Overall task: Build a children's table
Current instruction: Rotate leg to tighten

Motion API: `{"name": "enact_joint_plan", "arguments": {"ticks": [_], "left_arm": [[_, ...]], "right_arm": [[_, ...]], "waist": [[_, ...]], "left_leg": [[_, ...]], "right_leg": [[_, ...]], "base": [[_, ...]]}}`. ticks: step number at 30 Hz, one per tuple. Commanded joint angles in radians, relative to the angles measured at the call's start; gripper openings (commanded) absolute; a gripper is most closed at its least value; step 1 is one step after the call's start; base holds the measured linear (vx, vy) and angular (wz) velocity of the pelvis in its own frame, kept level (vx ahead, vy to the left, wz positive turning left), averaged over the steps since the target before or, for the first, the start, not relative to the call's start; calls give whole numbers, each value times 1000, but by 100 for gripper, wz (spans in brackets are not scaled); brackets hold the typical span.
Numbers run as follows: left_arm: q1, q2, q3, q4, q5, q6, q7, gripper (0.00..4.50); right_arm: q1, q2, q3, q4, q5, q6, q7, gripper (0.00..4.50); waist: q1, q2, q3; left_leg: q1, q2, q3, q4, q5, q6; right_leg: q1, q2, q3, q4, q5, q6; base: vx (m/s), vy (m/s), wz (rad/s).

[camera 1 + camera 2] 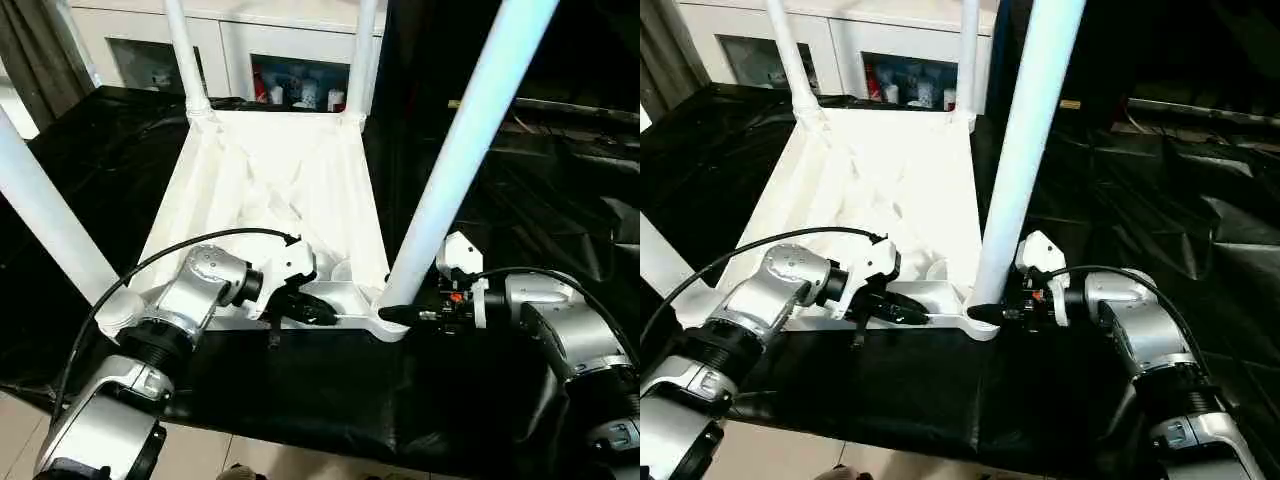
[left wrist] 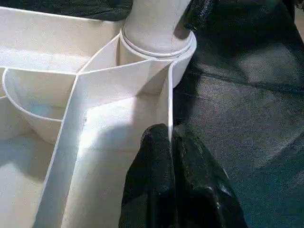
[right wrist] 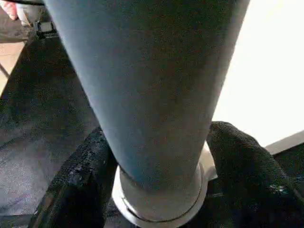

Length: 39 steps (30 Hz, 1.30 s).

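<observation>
Black sheet (image 1: 300, 390) under legged table (image 1: 270, 170).

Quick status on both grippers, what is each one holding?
Left gripper: shut on the table top's near rim.
Right gripper: closed around the base of the near right leg, at its corner socket.

The upturned plastic table top (image 1: 262, 190) is plain white, its ribbed underside crossed by diagonal ribs. The four tapered round legs (image 1: 462, 150) are white. The sheet covering the surface (image 1: 470, 400) is glossy black. Both forearms (image 1: 760, 300) are silver with black cables. The cabinet (image 1: 240, 40) behind is white.
</observation>
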<state>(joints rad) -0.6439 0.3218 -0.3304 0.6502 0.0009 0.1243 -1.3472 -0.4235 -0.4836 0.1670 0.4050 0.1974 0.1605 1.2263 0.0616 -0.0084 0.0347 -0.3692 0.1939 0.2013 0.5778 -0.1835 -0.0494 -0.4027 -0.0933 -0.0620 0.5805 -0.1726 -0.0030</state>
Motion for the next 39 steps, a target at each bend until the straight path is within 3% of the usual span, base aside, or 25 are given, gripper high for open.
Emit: {"name": "enact_joint_plan", "arguments": {"ticks": [1, 4, 5, 11, 15, 20, 22, 23, 27, 30, 32, 34, 35, 36, 39], "left_arm": [[17, 5, -40, -7, 8, 10, -45, 0], [18, 7, -39, -10, 8, 12, -44, 0], [17, 7, -38, -10, 8, 12, -43, 0], [16, 10, -37, -7, 9, 12, -46, 0], [16, 11, -38, -7, 8, 13, -45, 0], [13, -4, -29, 2, 14, 15, 6, 0], [2, -40, -6, 30, 24, 17, 103, 0], [-6, -61, 5, 47, 31, 18, 162, 0], [-33, -143, 36, 107, 50, 37, 350, 0], [-49, -199, 50, 134, 54, 47, 451, 0], [-72, -265, 62, 166, 64, 40, 559, 0], [-77, -280, 64, 174, 68, 35, 582, 0], [-82, -296, 58, 180, 74, 28, 589, 0], [-87, -314, 49, 184, 79, 24, 586, 0], [-92, -321, 44, 189, 84, 16, 585, 0]], "right_arm": [[-11, -5, -1, 20, -23, -16, -21, 303], [-20, 6, -8, 31, -20, -19, -36, 303], [-23, 8, -9, 34, -18, -18, -38, 277], [-28, 8, -5, 38, -5, 0, -17, 251], [-20, 10, -3, 31, 2, 12, -5, 208], [-2, 36, -17, 31, 16, 23, -36, 199], [3, 77, -38, 66, -5, 14, -150, 196], [2, 103, -48, 98, -27, 3, -233, 196], [3, 206, -91, 174, -78, -5, -519, 194], [3, 281, -139, 190, -85, 28, -706, 194], [0, 361, -176, 211, -101, 42, -893, 193], [-1, 382, -182, 215, -103, 37, -929, 193], [-3, 405, -177, 212, -106, 29, -944, 193], [-4, 434, -161, 198, -111, 24, -946, 193], [-3, 445, -139, 182, -122, 27, -939, 193]], "waist": [[2, -8, -57], [1, -6, -57], [1, -7, -56], [-2, -7, -55], [-2, -7, -56], [-2, -8, -54], [-3, -9, -50], [-7, -10, -46], [-31, -6, -38], [-45, -6, -41], [-50, 2, -40], [-57, -2, -40], [-56, 2, -41], [-57, 6, -40], [-60, 3, -41]], "left_leg": [[15, 43, -12, -59, -164, 77], [15, 43, -12, -59, -166, 76], [15, 43, -12, -60, -170, 75], [15, 43, -13, -60, -199, 61], [15, 43, -13, -59, -188, 62], [14, 42, -12, -58, -196, 64], [14, 41, -13, -60, -223, 51], [16, 40, -16, -63, -262, 34], [23, 34, -32, -70, -398, -35], [19, 30, -39, -74, -424, -29], [24, 32, -40, -76, -435, -31], [27, 28, -39, -76, -459, -31], [28, 28, -40, -76, -464, -28], [28, 28, -40, -77, -468, -22], [21, 29, -40, -80, -464, -18]], "right_leg": [[51, -51, 36, -45, -118, -271], [50, -49, 36, -44, -114, -274], [50, -49, 36, -45, -118, -273], [49, -50, 37, -48, -159, -264], [49, -49, 37, -45, -139, -268], [49, -50, 37, -46, -146, -270], [45, -51, 38, -52, -197, -258], [41, -53, 38, -60, -267, -242], [29, -54, 31, -86, -522, -146], [31, -52, 24, -97, -556, -112], [25, -50, 23, -101, -525, -118], [21, -47, 22, -104, -514, -121], [21, -48, 23, -105, -513, -122], [19, -48, 25, -106, -504, -124], [25, -47, 26, -102, -473, -127]], "base": [[0, 0, 0], [0, 0, 0], [0, 0, 0], [0, 0, 0], [0, 0, 0], [0, 0, 0], [0, 0, 0], [0, 0, 0], [-28, 3, -3], [-25, 6, -4], [0, 0, 0], [0, 0, 0], [0, 0, 0], [0, 0, 0], [0, 0, 0]]}}
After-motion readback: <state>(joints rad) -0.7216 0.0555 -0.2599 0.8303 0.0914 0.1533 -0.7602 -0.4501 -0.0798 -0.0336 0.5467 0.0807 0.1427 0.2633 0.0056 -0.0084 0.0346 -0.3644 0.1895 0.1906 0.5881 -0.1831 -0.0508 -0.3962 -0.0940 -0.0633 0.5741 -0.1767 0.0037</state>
